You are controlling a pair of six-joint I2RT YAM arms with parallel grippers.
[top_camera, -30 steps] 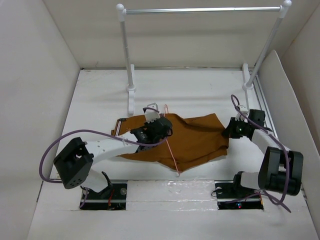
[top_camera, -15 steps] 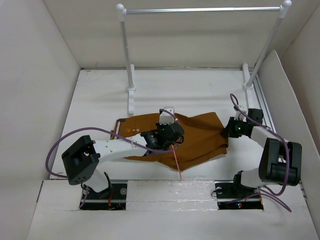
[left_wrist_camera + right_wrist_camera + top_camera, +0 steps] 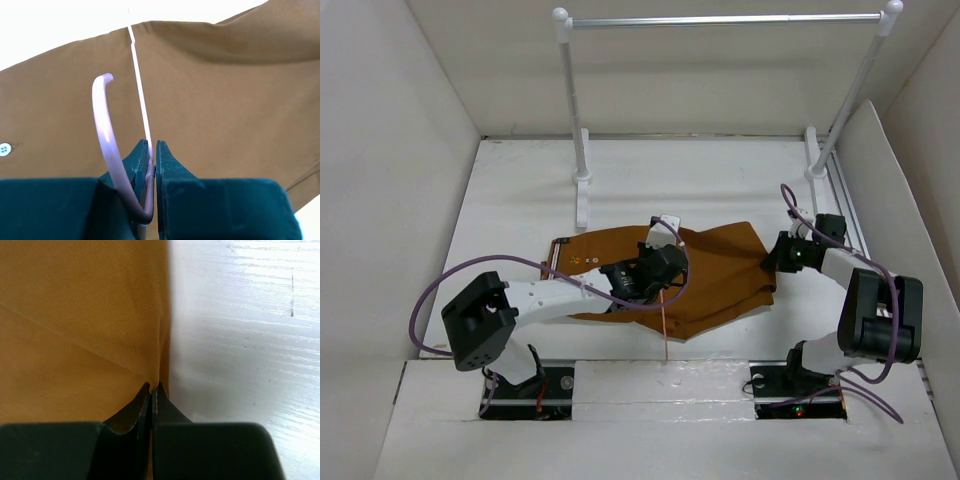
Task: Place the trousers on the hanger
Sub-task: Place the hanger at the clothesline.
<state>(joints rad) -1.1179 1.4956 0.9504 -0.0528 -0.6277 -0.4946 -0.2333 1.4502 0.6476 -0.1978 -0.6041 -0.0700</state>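
Rust-brown trousers (image 3: 720,262) lie flat, pink hanger (image 3: 103,125) apparently slanting above them.

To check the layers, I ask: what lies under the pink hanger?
The brown trousers lie under the hanger, whose neck the left pincer holds. The table below that cloth is covered and unseen.

matt cloth trousers (image 3: 720,272), glossy wire hanger (image 3: 106,130)
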